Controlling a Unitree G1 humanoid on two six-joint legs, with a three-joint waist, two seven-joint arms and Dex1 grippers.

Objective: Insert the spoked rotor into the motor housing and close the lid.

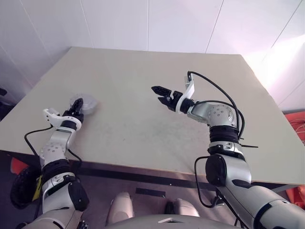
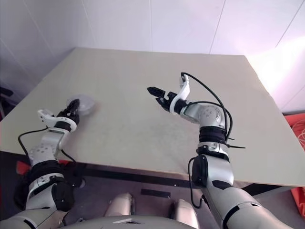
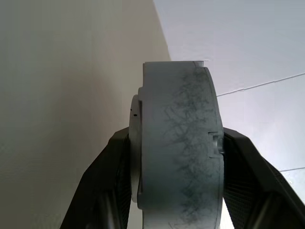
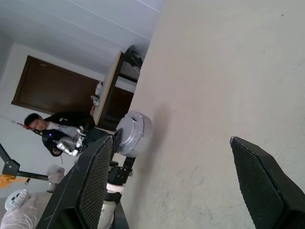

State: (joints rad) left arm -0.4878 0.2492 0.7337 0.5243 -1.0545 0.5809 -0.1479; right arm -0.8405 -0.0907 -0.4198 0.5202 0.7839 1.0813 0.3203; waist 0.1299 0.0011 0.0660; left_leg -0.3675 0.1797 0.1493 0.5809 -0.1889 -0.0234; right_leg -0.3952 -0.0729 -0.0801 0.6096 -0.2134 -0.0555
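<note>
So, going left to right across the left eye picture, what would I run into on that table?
The left gripper clamped on a round grey motor housing, then bare table, then the right gripper, open and holding nothing.

Silver-grey arm shells, black joint bands at elbows and wrists. Black cables loop along both forearms. White brackets sit behind each black pincer, left pincer (image 1: 77, 106) and right pincer (image 1: 162, 94); the finger (image 4: 95, 183) insides show mesh-textured pads.
</note>
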